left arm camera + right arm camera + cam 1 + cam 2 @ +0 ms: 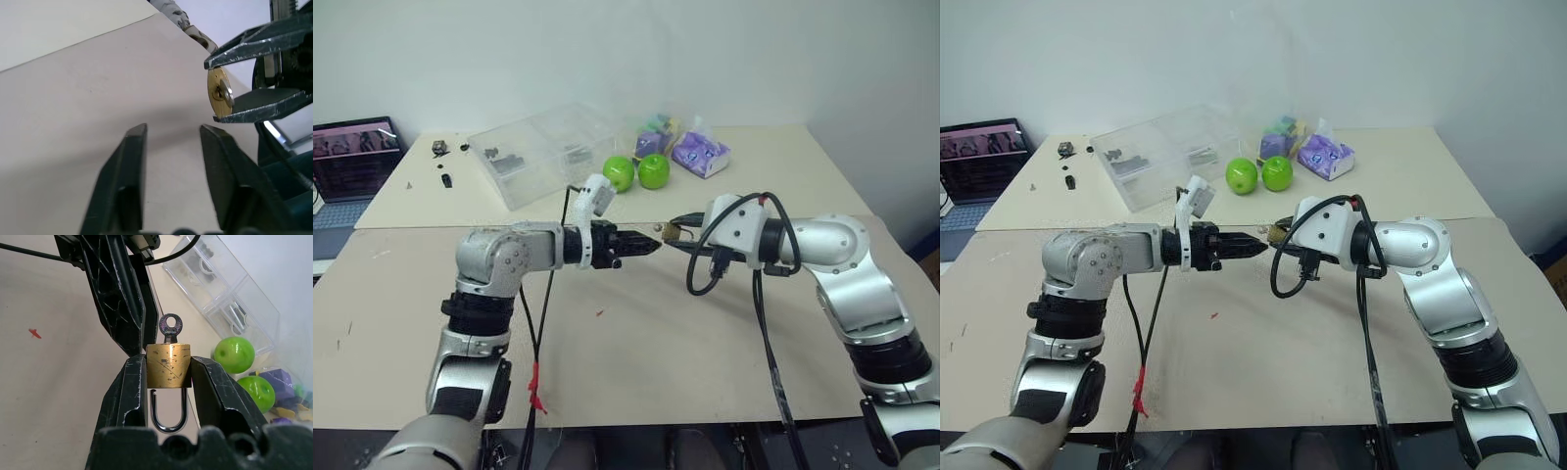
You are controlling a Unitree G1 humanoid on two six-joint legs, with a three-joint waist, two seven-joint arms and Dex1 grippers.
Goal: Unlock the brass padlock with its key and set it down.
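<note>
between right end effector (168, 367) fingers, brass padlock (168, 364) with key (170, 327) inserted; left end effector (171, 134) parted, empty

There is one brass padlock (168, 365), in the middle of the right wrist view. One key (170, 327) sticks out of it, just above the gold part.

There are two green apples (620, 173) (654, 171), side by side near the top middle of the left eye view.

There is one clear plastic box (543, 152), at the upper left of the apples. One purple packet (700, 154) sits at the upper right of them, and more small wrapped things lie behind the apples, too mixed up to count.

One laptop (350, 164) sits at the far left edge.

There are two tables (783, 162) (636, 352), one at the back and one in front.

Two grippers show, the left gripper (649, 245) and the right gripper (168, 369).
</note>
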